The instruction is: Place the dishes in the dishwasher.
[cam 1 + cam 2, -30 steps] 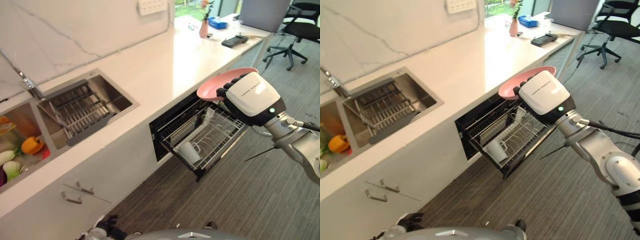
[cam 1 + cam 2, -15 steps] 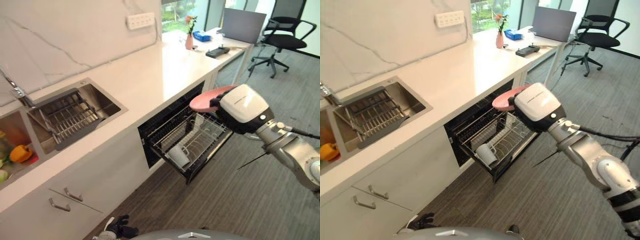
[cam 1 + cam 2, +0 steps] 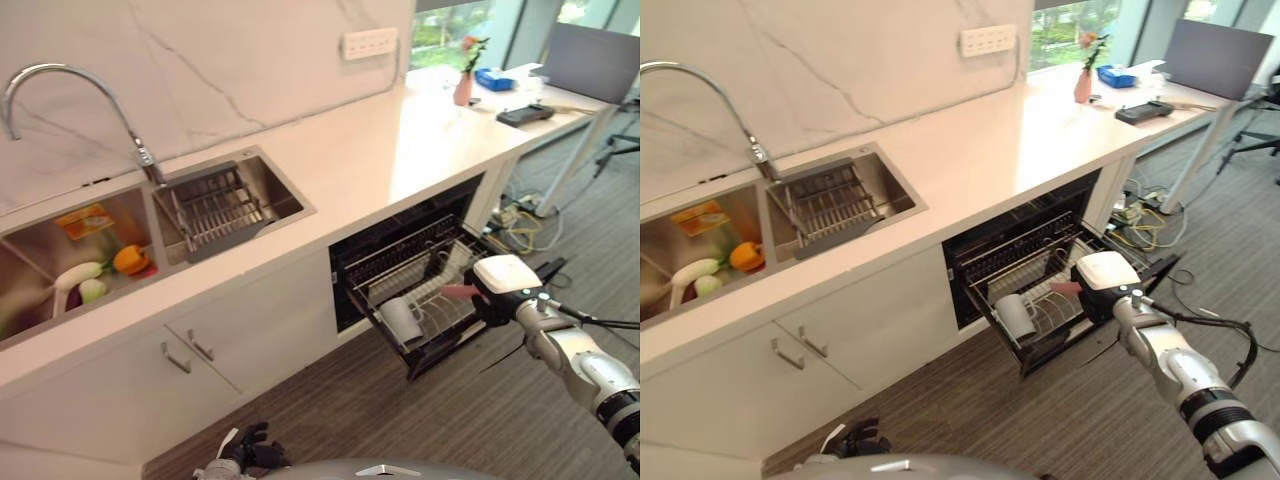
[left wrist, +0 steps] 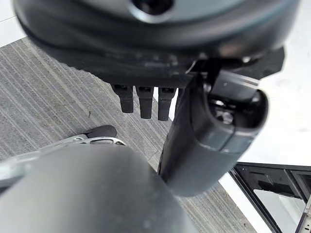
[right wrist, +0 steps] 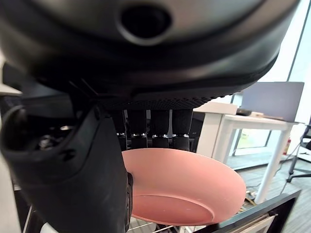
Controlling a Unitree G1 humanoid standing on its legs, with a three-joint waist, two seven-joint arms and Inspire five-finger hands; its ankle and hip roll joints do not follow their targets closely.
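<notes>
My right hand point(image 3: 506, 287), with a white cover on its back, is shut on a pink plate point(image 5: 189, 189); the thumb point(image 5: 73, 170) lies over the rim and the fingers point(image 5: 150, 127) curl behind it. The plate point(image 3: 1065, 289) sits low over the right end of the pulled-out dishwasher rack point(image 3: 437, 325), close to its wires. Whether it touches them I cannot tell. A white cup point(image 3: 402, 319) lies in the rack's left part. My left hand point(image 3: 248, 449) hangs low by the floor, its fingers point(image 4: 141, 101) relaxed and holding nothing.
The open dishwasher point(image 3: 1012, 235) sits under a white counter point(image 3: 400, 150). A double sink holds a drying rack point(image 3: 222, 207) and vegetables point(image 3: 128, 259). A vase point(image 3: 463, 88), a laptop point(image 3: 590, 60) and a desk stand at the far right. Cables point(image 3: 512, 215) lie on the floor beyond the rack.
The camera has swung and pulled back, now showing the faucet and both sinks. My right hand has come down with the pink plate from counter height to the rack's level.
</notes>
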